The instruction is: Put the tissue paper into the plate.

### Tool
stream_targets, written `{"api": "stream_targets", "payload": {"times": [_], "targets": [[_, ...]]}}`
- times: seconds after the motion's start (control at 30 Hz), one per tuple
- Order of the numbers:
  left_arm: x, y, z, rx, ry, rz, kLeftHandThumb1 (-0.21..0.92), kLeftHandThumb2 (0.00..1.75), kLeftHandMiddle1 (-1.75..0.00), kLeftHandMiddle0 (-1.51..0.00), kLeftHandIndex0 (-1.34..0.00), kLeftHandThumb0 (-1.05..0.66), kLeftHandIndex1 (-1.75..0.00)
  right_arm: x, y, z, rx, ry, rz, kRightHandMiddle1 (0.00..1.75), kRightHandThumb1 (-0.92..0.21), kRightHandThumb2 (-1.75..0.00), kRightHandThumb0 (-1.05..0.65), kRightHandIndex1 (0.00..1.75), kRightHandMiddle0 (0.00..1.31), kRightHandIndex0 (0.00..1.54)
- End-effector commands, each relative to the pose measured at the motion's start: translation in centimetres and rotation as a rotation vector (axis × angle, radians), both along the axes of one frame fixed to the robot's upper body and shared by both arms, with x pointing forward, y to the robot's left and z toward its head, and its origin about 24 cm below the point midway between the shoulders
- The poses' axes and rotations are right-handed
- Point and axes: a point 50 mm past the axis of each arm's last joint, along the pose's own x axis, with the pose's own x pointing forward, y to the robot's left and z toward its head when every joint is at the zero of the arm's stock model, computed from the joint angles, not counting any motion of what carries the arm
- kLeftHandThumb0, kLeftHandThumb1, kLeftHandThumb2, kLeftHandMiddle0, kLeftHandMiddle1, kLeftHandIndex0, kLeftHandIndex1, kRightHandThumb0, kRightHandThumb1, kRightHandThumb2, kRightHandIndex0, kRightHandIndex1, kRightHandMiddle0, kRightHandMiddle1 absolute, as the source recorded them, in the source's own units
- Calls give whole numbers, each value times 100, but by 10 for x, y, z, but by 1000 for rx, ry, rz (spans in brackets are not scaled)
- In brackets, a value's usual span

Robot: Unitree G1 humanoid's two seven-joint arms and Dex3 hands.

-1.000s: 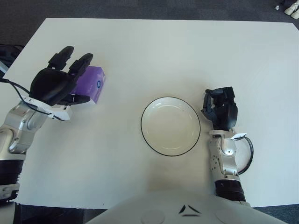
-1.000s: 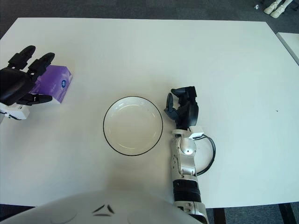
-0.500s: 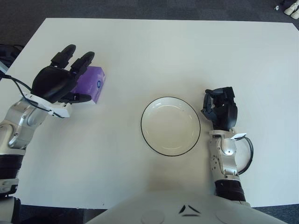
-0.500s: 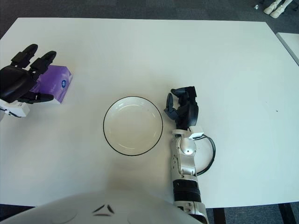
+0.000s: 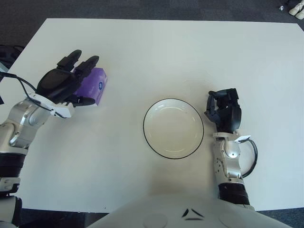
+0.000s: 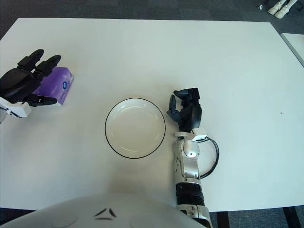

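we see the tissue paper (image 5: 93, 84), a purple pack, lying on the white worktop (image 5: 156, 52) at the left, well apart from the plate (image 5: 173, 128). the plate sits near the worktop's centre-front, white w/ a thin dark rim, nothing in it.

our left hand (image 5: 64, 84) is at the pack's left side. two fingers (image 5: 88, 63) stretch out over the pack's top edge and the thumb reaches along its near side. they bracket the pack, but we can't tell if they actually grip it; the pack looks flat on the worktop, not lifted.

vs 1 s ago: the left hand has shifted a bit twd the right and lower, wrist and forearm swung in w/ it. the fingers now point more up-right and lie flatter over the pack than before. the pack itself has barely moved, same spot on the worktop, approx same angle. half a sec ago the hand was midway btwn those two poses.

our right hand (image 5: 223, 110) shows just beside the plate, on its right, fingers curled in loosely, holding nothing. no change there across the frames. the plate hasn't moved either.
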Motion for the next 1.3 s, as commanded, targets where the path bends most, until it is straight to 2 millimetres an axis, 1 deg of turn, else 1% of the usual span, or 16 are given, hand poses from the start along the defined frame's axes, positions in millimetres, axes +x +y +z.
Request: {"api": "stream_targets", "payload": {"times": [0.0,0.27,0.5,0.8,1.07,1.27], "targets": [[4,-1,4,2,47,-12,60,56,0,0,0,-105,0,-27,6,-53,92,254,-31,175,-68,-87,-38,135,34,50],[10,-5,6,47,121,-47,56,59,0,0,0,-105,0,-28,6,-54,89,254,-32,175,-68,-86,-38,135,33,50],[16,-7,0,109,203,-87,56,61,0,0,0,-105,0,-28,6,-54,80,253,-37,175,-68,-86,-38,135,33,50],[23,-8,-5,214,327,-114,48,70,0,0,0,-103,0,-29,6,-54,76,252,-51,175,-69,-86,-38,135,33,50],[30,-8,-7,262,365,-126,45,72,0,0,0,-101,0,-31,5,-54,77,261,-54,175,-69,-85,-38,135,33,50],[37,-8,-9,258,375,-122,44,73,0,0,0,-102,0,-32,4,-54,78,262,-54,175,-69,-85,-38,135,33,50]]}}
